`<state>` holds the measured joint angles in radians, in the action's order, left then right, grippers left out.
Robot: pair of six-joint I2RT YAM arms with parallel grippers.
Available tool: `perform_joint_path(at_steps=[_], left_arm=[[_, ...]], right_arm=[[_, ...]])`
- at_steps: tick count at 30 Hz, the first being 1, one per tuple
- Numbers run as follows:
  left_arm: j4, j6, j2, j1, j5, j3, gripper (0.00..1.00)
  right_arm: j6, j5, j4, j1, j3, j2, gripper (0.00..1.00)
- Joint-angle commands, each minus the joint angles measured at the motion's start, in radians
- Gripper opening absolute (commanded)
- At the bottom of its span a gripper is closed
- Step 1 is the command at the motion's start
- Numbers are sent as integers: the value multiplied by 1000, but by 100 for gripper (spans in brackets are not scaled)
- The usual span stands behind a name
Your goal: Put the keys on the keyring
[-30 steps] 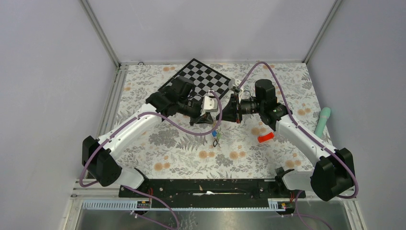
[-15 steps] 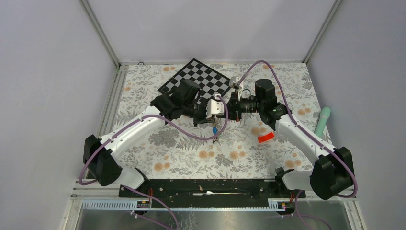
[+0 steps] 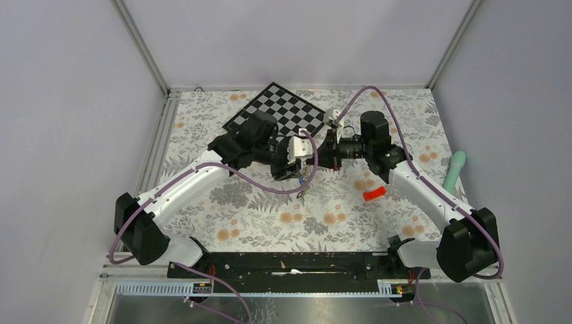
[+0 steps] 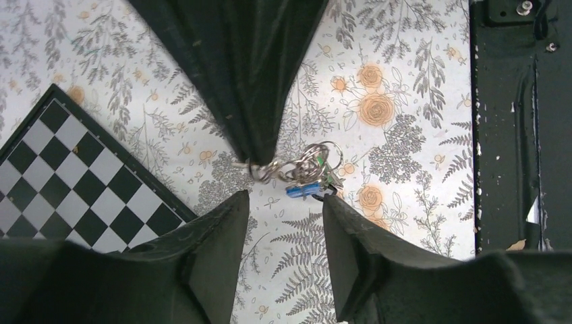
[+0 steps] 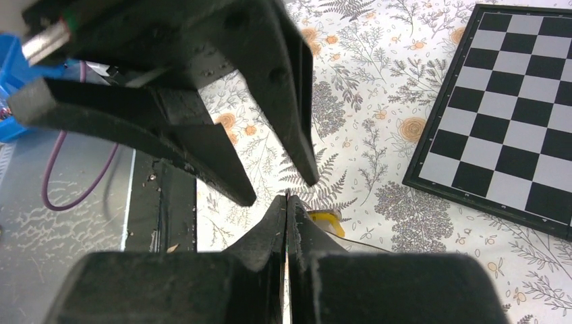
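The keyring [image 4: 270, 169], a grey metal loop, hangs above the floral table, pinched at the tip of my right gripper [image 4: 260, 158], which is shut on it. Keys dangle from it in a bunch: a blue tag [image 4: 303, 191] and a green tag [image 4: 324, 162] show in the left wrist view, and a yellow tag [image 5: 325, 219] shows in the right wrist view. My left gripper [image 4: 284, 202] stands open just below the bunch with nothing between its fingers. Its right fingertip is very close to the blue tag. From above, both grippers meet at mid-table, left gripper [image 3: 301, 173] and right gripper [image 3: 316, 162].
A black-and-white checkerboard [image 3: 280, 113] lies at the back, just behind the grippers. A red object [image 3: 374, 194] rests on the table to the right, and a teal object [image 3: 455, 170] lies near the right wall. The black base rail [image 3: 290, 263] runs along the near edge.
My left gripper was shut and has opened, letting go of the bunch, which hangs higher than before. The left arm stayed close to the right gripper, which stayed shut.
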<state>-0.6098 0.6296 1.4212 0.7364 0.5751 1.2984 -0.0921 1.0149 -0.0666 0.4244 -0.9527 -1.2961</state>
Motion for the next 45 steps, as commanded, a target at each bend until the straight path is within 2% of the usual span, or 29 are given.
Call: perform_joint_path(at_steps=[1,9,17,23,34,39,45], left_arm=[[84,-66,-58,-41,64,-13,53],[187,-202,-46,-69,216,-53,57],[243,-236,-48,-92,279,-86,59],[373,-325,-45,-115,354,-150,59],[445,-334,-11,-123,387,-176,56],[460,-344,-7,-124,391,-177,52],[461,-344,-11,-132,401,-181,34]], right_arm=[[-91,38,20,-7,-18,44,0],[-94,56,27,-8,-18,47,0],[-98,72,41,-8,-26,48,0],[-81,90,24,-8,-24,47,0],[-45,111,-22,-9,-2,52,0],[-46,111,-22,-10,0,53,0],[-46,109,-24,-13,4,55,0]])
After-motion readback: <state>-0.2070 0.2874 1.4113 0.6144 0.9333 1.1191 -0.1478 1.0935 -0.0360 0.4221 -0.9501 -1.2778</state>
